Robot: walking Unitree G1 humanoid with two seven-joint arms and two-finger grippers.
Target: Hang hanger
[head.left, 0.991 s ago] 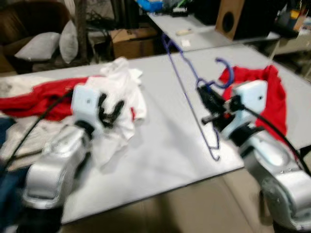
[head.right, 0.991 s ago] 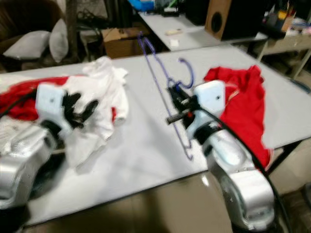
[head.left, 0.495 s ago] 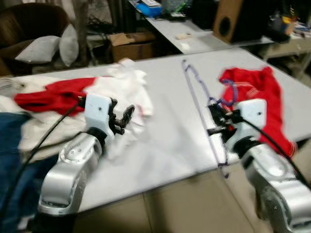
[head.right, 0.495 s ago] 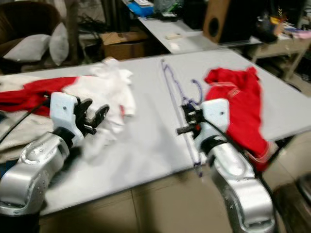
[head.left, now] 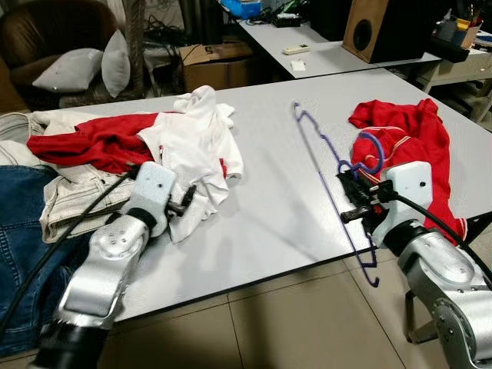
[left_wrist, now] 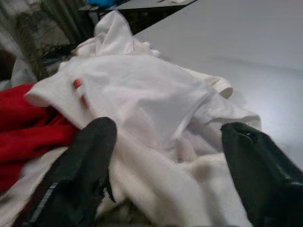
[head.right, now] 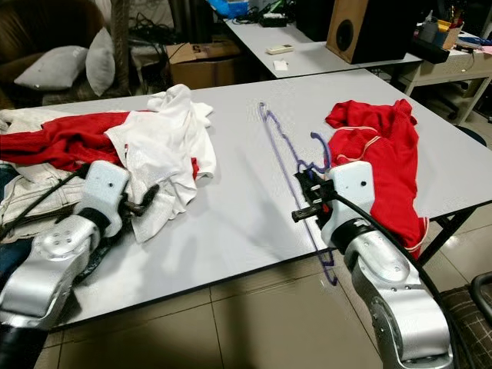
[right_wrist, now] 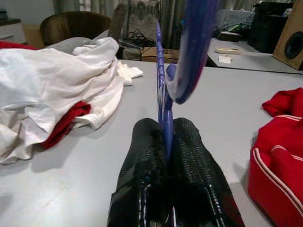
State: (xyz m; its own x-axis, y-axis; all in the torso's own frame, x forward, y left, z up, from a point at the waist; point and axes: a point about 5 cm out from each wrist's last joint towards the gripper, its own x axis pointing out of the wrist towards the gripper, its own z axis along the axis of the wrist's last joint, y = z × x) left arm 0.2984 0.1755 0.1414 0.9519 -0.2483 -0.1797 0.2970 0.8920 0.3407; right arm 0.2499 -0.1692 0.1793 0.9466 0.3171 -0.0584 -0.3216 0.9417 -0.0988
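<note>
Silver arms — black cables (white wrists)

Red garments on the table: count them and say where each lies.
2. One red garment lies under the white shirt at the left; the other red garment lies by the right gripper. More may be buried.

A thin blue-purple wire hanger runs as a long slanted line from upper centre toward the lower right of the left eye frame. Its curled hook rises at centre right. Its lower end hangs past the edge of the grey counter.
</note>
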